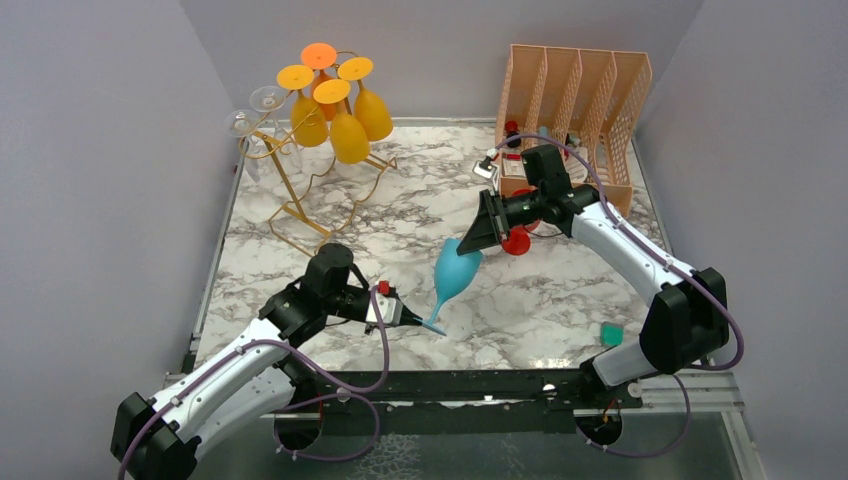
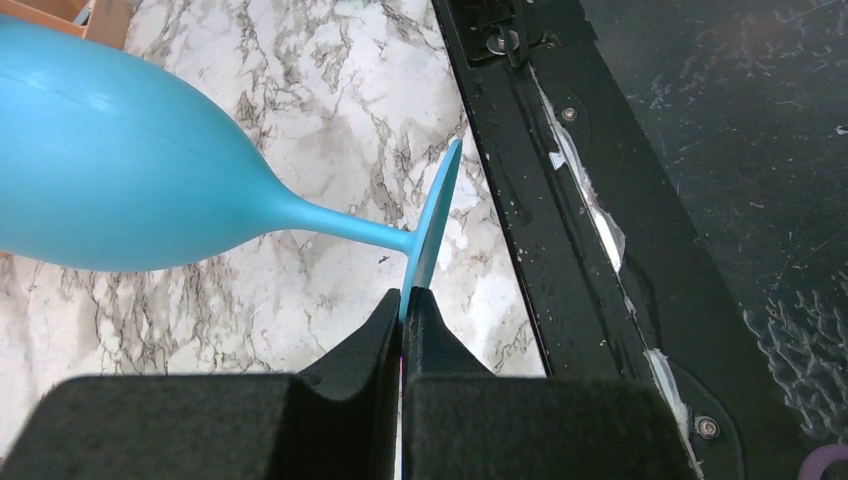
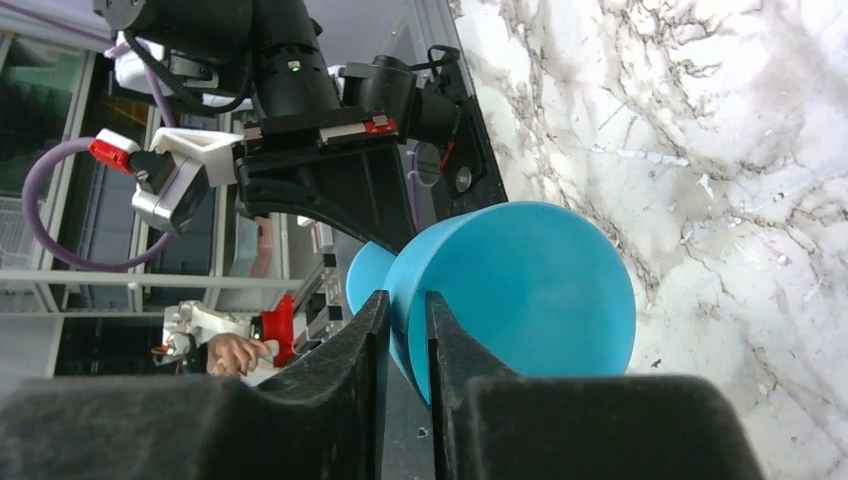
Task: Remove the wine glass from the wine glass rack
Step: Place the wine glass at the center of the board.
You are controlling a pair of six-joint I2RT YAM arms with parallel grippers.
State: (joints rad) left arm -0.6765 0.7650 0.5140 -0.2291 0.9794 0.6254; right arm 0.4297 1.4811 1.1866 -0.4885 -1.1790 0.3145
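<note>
L gripper [image 2: 403, 295]: nearest the arm bases, well apart from the wine glass rack [image 1: 290, 195], on its near-right side. Jaws clamped tight on the edge of the foot of the blue wine glass [image 1: 455, 272].
Green item [image 1: 611, 333]: small, on the table [image 1: 330, 215] far to the rack's right, close to the near edge beside the R arm. Kind can't be told.
Blue wine glass: off the rack and well apart from it, to its near right, over the middle of the marble. Tilted, foot low at the L gripper, bowl raised toward the R gripper [image 3: 407, 300], stem bare betw. the two. It is held clear of the table.
R gripper: right of the rack, beyond the glass. Jaws drawn narrow astride the bowl's lip, one finger inside, one outside, nipping the wall.
Red item [image 1: 517, 241]: just under the R wrist, right of the rack. Too hidden to say what it is.
Wine glass rack: gold wire, upright at the table's back left, wire base on the marble.
Yellow & orange glasses [image 1: 340, 120]: four, hung bowl-down from the rack's top hooks, feet up.
Clear glasses [image 1: 255, 115]: two, hung on the rack's left side.
Peach organiser [image 1: 575, 90]: far right of the rack, about level w/ it, against the back wall.
</note>
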